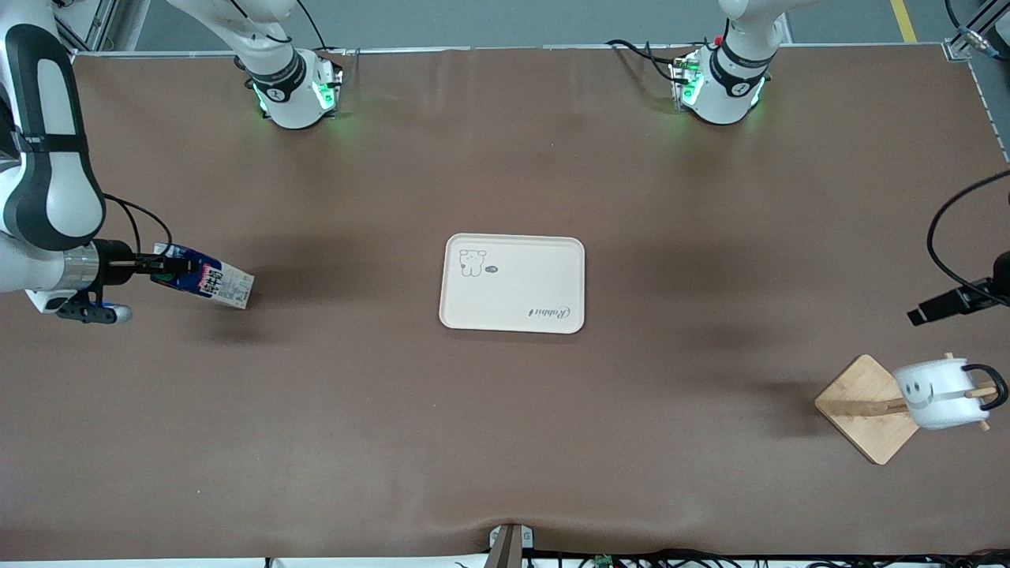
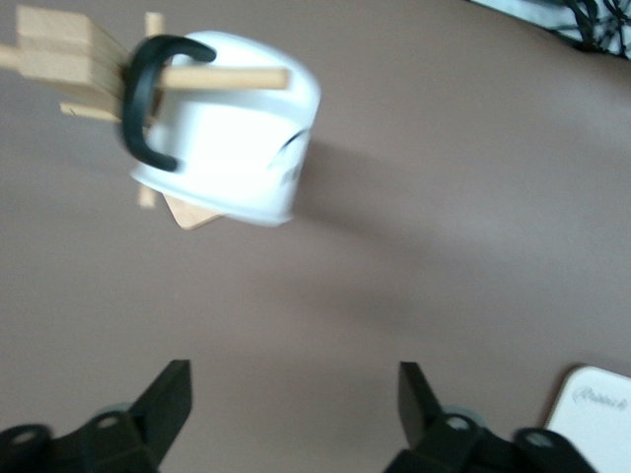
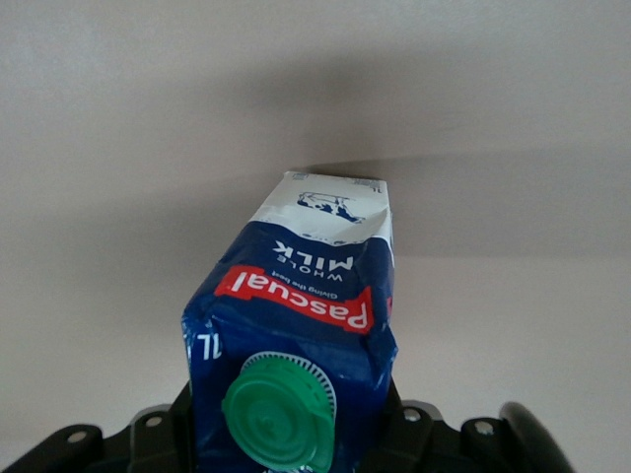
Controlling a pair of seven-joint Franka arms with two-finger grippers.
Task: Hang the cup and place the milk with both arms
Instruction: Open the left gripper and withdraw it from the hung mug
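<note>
The cream tray (image 1: 513, 282) is lying mid-table, between my two claws. The wooden rack (image 1: 866, 407) is sitting under my left claw (image 2: 294, 399), toward my left arm's end, and the cup (image 1: 939, 393) is hanging on its peg by the black handle. That claw is hovering with fingers spread wide, gripping nothing. My right claw (image 1: 162, 268) is clamping the milk (image 1: 207, 280) at its capped top, seemingly tilted above the table

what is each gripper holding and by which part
The right gripper holds the milk by its capped top end. The left gripper is open and holds nothing.
</note>
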